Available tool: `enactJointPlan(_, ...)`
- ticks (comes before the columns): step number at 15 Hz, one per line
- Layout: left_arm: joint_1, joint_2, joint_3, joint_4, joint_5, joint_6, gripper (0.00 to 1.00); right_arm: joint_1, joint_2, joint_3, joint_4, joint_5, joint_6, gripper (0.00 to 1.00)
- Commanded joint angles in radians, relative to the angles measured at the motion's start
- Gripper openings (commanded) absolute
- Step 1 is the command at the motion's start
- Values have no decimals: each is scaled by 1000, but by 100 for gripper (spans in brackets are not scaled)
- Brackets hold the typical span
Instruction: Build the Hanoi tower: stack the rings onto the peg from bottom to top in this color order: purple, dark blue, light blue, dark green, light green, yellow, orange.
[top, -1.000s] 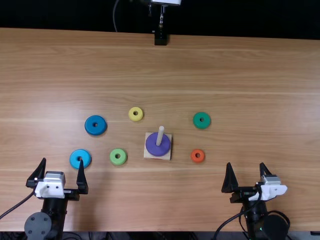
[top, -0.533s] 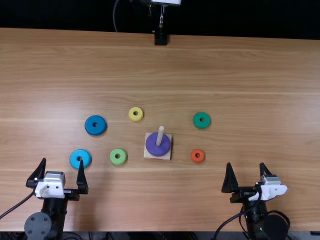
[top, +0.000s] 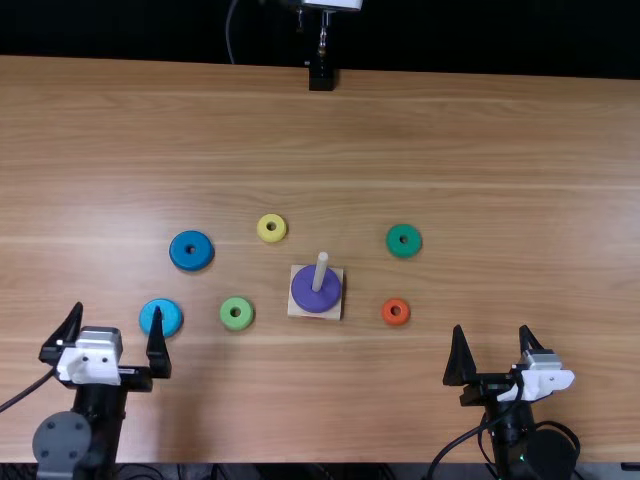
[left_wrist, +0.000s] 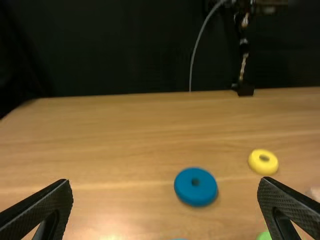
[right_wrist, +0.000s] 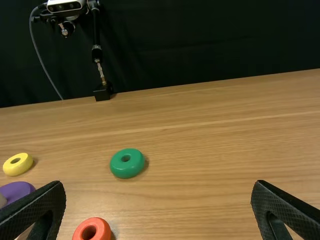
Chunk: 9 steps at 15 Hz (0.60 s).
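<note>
Top view: the thick, round, dark blue plastic-looking ring (top: 183, 255) is laid flat on the light brown wooden table (top: 500, 150); the round purple plastic-looking ring (top: 315, 300) is seated round the pale, rod-shaped wooden peg (top: 321, 268). Left gripper (top: 118, 309) and right gripper (top: 491, 328) are both spread wide, nothing held. Next up's probably light, stiff, kinda slippery, so best pinched across opposite outer sides.

Glossy wood table (top: 480, 160); smooth dark green ring (right_wrist: 127, 170); matt cloth backdrop (right_wrist: 200, 45).

2 grippers open, left (top: 110, 340), right (top: 494, 355), fingers spread.
</note>
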Motion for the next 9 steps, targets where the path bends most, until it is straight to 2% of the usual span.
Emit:
enactJointPlan(1,-11,68,96,-7,-8,4,100,-9,-13,-9,-18,-2,-1,100)
enactJointPlan(4,-2,241,264,-58,-8,7,100,-9,-13,-9,-18,-2,-1,100)
enactJointPlan(7,-11,507,505,-308,-5,5,100,-9,-13,-9,-18,-2,-1,100)
enactJointPlan(9,-12,672,626,-421,8,5,100,-9,-13,-9,-16,-2,-1,100)
